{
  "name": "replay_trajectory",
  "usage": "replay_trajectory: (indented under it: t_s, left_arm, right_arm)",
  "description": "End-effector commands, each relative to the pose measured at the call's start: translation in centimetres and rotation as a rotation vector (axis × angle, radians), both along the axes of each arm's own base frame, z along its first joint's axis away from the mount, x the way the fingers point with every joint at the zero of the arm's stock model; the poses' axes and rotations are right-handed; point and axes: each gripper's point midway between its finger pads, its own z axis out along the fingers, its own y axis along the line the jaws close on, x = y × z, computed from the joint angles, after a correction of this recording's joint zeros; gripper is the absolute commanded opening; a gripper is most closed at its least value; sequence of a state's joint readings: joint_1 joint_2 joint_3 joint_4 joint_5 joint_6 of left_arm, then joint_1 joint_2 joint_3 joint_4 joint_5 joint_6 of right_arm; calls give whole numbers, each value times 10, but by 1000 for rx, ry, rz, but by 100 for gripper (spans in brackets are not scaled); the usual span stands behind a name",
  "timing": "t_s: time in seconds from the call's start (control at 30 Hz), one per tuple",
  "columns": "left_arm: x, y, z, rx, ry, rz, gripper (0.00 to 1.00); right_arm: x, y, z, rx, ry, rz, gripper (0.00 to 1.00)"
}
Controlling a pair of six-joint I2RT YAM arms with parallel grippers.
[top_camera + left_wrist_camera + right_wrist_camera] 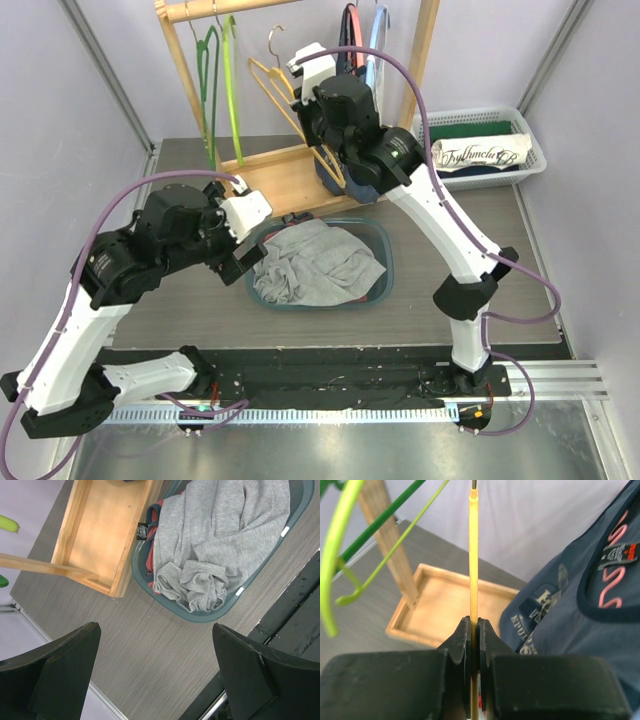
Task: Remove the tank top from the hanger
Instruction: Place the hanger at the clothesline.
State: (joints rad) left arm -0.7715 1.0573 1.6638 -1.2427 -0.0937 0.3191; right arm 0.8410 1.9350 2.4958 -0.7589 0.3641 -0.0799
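Navy tank top (580,625) beside thin yellow hanger (474,555)

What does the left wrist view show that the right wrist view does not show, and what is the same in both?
Only the left wrist view shows the open left claw and a basin of gray clothes. Only the right wrist view shows the right claw shut on a yellow hanger, with green hangers to its left and the navy tank top to its right. Both views show the wooden tray and the table.
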Motion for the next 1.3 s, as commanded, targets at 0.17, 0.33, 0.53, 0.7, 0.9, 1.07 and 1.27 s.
replay_trajectory:
  t_s: [0.17, 0.33, 0.53, 0.7, 0.9, 1.07, 1.27]
  left_arm:
    - [-1, 7, 13, -29, -77, 2, 100]
    - [0, 8, 7, -17, -79, 7, 100]
    - [3, 8, 4, -3, -76, 12, 100]
    - [4, 9, 0, 2, -76, 22, 100]
    - [6, 11, 2, -1, -83, 36, 100]
    - [8, 10, 3, -4, -77, 43, 100]
    - [10, 11, 2, -11, -67, 57, 100]
  right_arm:
    - [52, 1, 51, 125, -236, -50, 1]
    - [65, 7, 52, 151, -265, -8, 1]
    - [67, 25, 55, 169, -294, 93, 1]
    - [67, 33, 62, 175, -339, 128, 1]
    - [80, 30, 68, 181, -380, 136, 1]
    - [97, 19, 72, 195, -411, 126, 1]
    - [111, 15, 74, 211, -451, 136, 1]
